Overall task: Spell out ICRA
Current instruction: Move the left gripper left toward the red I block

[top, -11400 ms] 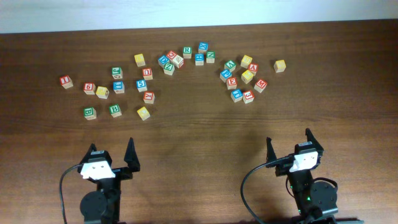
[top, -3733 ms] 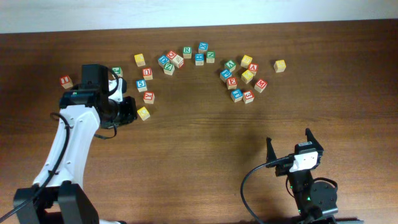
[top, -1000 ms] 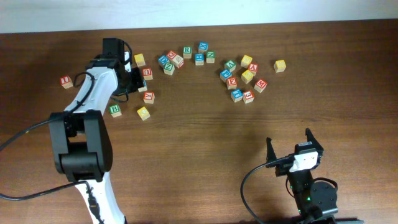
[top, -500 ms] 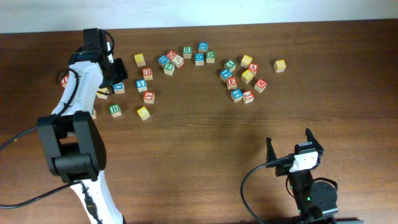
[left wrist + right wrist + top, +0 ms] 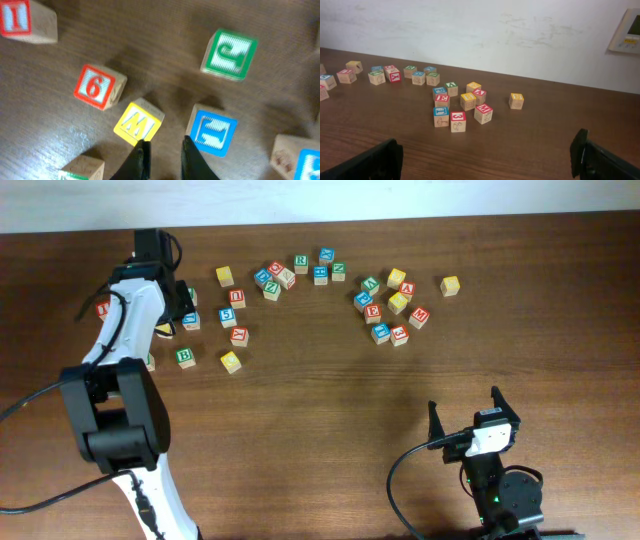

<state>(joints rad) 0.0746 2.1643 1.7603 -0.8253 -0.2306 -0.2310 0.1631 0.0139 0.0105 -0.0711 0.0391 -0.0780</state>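
Observation:
My left gripper (image 5: 164, 143) hangs over the left cluster of letter blocks. Its jaws stand a narrow gap apart with nothing between them, just below a yellow W block (image 5: 139, 122) and a blue block (image 5: 212, 132). A red I block (image 5: 25, 20) lies at the far upper left, and a green block (image 5: 229, 54) whose letter looks like a C lies at the upper right. From overhead, a green R block (image 5: 301, 262) and a red A block (image 5: 407, 289) lie further right. My right gripper (image 5: 464, 402) rests wide open at the near right, holding nothing.
A red 6 block (image 5: 97, 86) sits between the I and W blocks. Several more blocks lie scattered in a middle group (image 5: 275, 277) and a right group (image 5: 385, 308), with a lone yellow block (image 5: 450, 285) at the far right. The left arm (image 5: 120, 340) arches over the table's left side.
The left arm has swung left from the middle-left blocks to the leftmost cluster, and its jaws have parted slightly. The right arm has not moved.

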